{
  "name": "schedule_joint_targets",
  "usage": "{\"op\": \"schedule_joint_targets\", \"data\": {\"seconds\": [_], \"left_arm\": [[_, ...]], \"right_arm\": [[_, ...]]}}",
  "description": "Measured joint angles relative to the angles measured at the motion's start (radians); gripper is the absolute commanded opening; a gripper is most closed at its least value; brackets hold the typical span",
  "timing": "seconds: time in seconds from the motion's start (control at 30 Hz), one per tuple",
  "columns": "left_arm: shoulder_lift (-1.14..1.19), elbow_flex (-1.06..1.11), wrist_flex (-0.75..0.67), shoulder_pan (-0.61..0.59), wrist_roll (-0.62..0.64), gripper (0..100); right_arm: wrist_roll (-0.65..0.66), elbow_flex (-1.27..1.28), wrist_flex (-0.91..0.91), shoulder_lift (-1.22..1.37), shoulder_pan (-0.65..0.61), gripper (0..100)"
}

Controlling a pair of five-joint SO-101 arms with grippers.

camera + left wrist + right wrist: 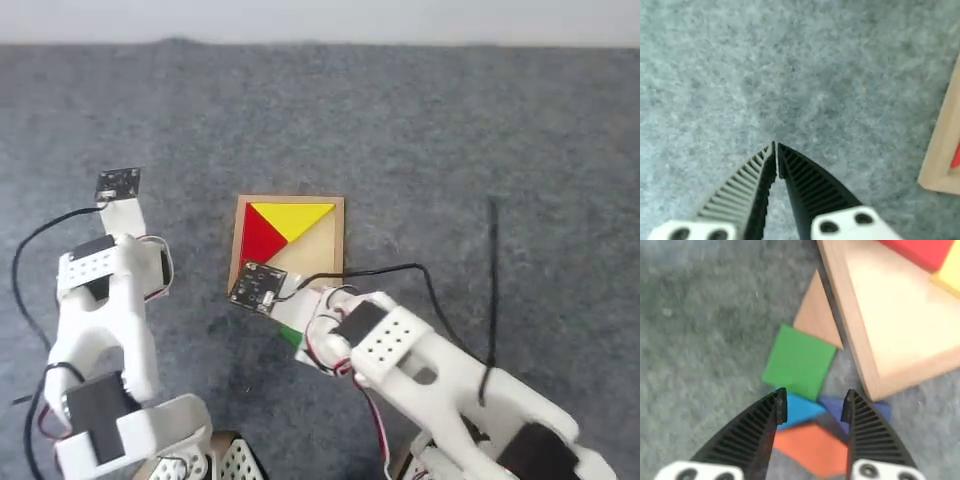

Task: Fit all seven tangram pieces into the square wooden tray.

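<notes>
The right gripper [815,396] hangs spread over the blue piece [801,410] — likely lined up to pick it — with the tray [846,315] just beyond its tips. The left gripper [775,146], pressed together, sits aside.

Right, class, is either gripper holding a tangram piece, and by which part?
Nothing is held. The left gripper is shut over bare carpet; the right gripper hangs open above the light blue piece.
</notes>
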Motion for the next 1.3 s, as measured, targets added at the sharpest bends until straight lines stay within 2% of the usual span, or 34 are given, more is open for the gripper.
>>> {"op": "schedule_joint_targets", "data": {"seconds": [0.23,0.5,0.77,0.93,1.07,1.3], "left_arm": [[0.000,0.000,0.000,-0.009,0.002,1],[0.000,0.000,0.000,-0.009,0.002,1],[0.000,0.000,0.000,-0.023,0.028,1],[0.000,0.000,0.000,-0.023,0.032,1],[0.000,0.000,0.000,-0.023,0.032,1],[0.000,0.000,0.000,-0.023,0.032,1]], "right_arm": [[-0.063,0.000,-0.189,0.124,-0.060,19.4],[-0.072,0.000,-0.235,0.158,-0.060,18.8],[-0.074,-0.002,-0.233,0.158,-0.041,0.6],[-0.068,-0.006,-0.152,0.155,0.051,0.6],[0.048,-0.018,-0.049,0.155,0.107,0.7],[0.186,-0.015,0.120,0.157,0.106,0.7]]}}
